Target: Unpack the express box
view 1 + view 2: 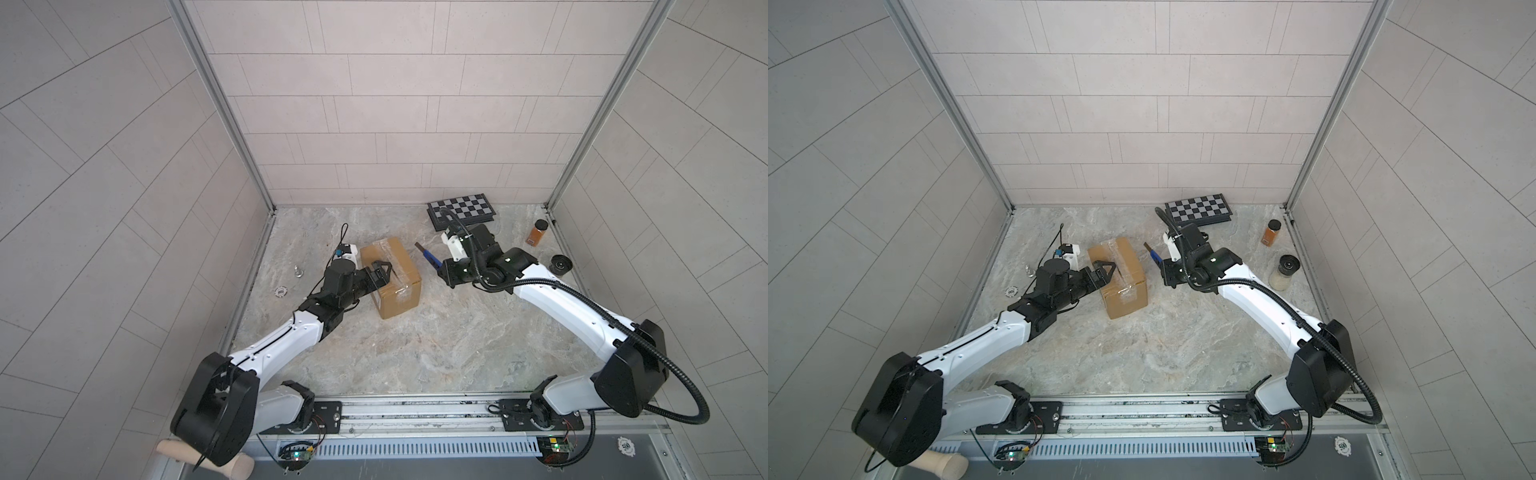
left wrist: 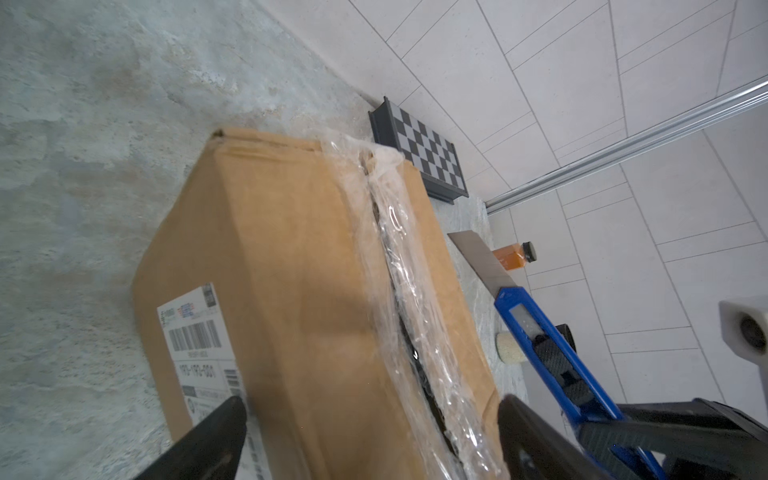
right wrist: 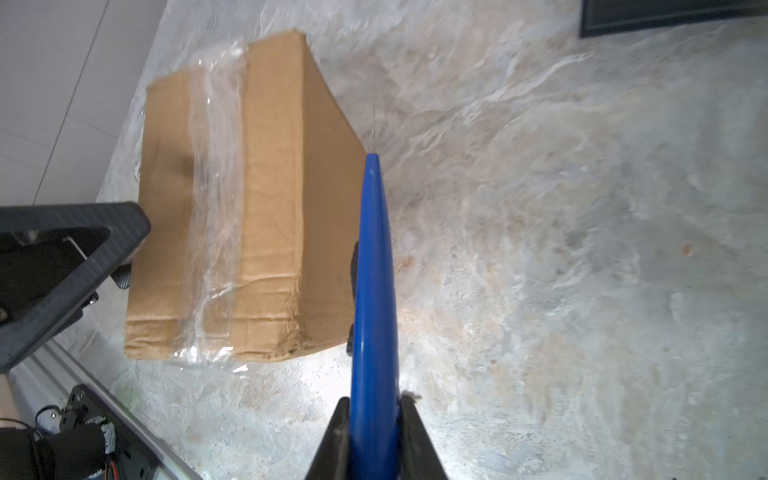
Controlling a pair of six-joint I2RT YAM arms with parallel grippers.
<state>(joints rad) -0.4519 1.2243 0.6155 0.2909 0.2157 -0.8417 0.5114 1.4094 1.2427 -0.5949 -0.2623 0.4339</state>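
1. Express box (image 1: 390, 282) lies on the table (image 1: 415, 353), left of centre. Its long axis and taped seam (image 2: 399, 266) run far to near.
2. Left fingers (image 2: 216, 436), spread wide and empty, straddle its left upper edge; this arm is nearer.
3. Right fingers (image 3: 417, 444), clenched on a blue utility knife (image 3: 372, 270), stand just right of the box, apart.

Bench (image 1: 415, 353) is bare in front of the box (image 1: 395, 286); knife (image 1: 428, 258) crowds its right side, chessboard (image 1: 463, 210) lies by the back wall.
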